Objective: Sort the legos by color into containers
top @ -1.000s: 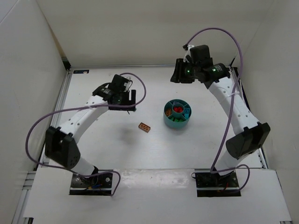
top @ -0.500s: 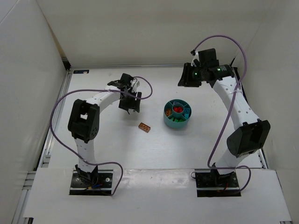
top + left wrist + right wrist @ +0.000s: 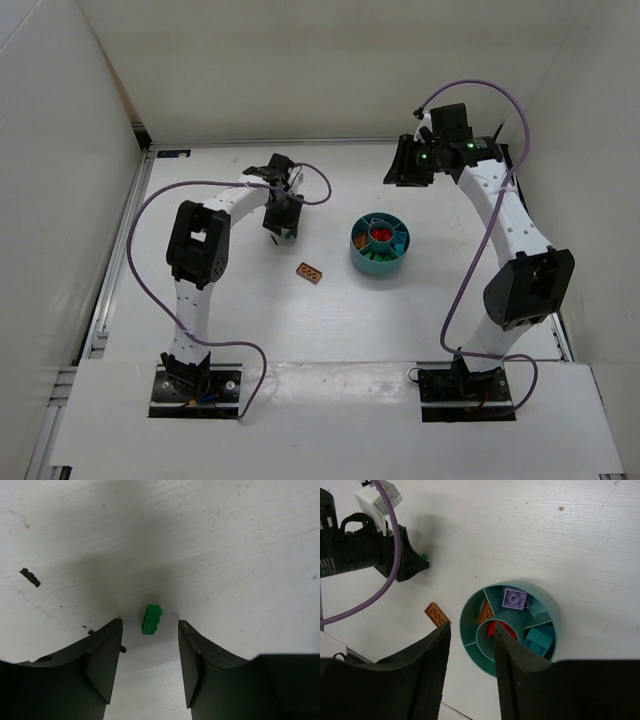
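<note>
left gripper [image 3: 150, 627] spread, straddling green brick [image 3: 151, 618] | brick: likely light, rigid, slick, tiny | pinch its long flat sides squarely, or it may squirt out

Bright, even white light fills the top view. The white walls and desk [image 3: 330, 330] bounce it back, so shadows under the arms are faint and soft-edged. In the left wrist view a broad grey shadow spreads over the desk beyond the left hand [image 3: 150, 625], yet the green brick [image 3: 151, 618] is crisp. In the right wrist view the desk is nearly washed out, the right hand [image 3: 471, 630] is dark and slightly soft, and the bowl [image 3: 546, 600] is shaded inside.
</note>
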Robot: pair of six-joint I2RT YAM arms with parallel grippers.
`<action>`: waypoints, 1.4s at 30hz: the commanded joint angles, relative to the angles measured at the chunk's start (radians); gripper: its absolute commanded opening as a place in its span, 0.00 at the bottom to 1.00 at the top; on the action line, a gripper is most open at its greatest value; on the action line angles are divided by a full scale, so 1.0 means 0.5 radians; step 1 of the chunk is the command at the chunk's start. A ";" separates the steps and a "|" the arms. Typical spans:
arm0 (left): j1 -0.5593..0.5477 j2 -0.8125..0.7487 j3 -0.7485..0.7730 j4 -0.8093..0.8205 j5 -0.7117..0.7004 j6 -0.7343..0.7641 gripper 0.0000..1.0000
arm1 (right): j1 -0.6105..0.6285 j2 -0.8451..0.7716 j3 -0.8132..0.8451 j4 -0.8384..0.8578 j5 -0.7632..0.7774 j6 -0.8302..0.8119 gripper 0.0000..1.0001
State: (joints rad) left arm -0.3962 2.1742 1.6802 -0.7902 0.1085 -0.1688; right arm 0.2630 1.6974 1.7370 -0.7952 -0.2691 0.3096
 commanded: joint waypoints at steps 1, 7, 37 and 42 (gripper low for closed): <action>-0.002 -0.004 0.121 -0.115 -0.061 -0.006 0.59 | -0.029 0.001 -0.007 0.075 -0.069 0.028 0.44; -0.008 0.088 0.275 -0.251 -0.085 0.009 0.40 | -0.072 -0.017 -0.038 0.096 -0.088 0.056 0.42; -0.042 0.450 0.898 -0.871 -0.128 -0.021 0.26 | -0.302 -0.091 -0.102 0.207 -0.121 0.059 0.42; -0.042 0.444 0.904 -0.871 -0.125 -0.021 0.14 | -0.314 -0.084 -0.102 0.216 -0.121 0.056 0.42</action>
State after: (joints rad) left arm -0.4126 2.4111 2.1082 -1.2186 0.0422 -0.1780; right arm 0.1123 1.6951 1.6825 -0.7231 -0.3176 0.3367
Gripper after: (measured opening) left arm 0.183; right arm 0.424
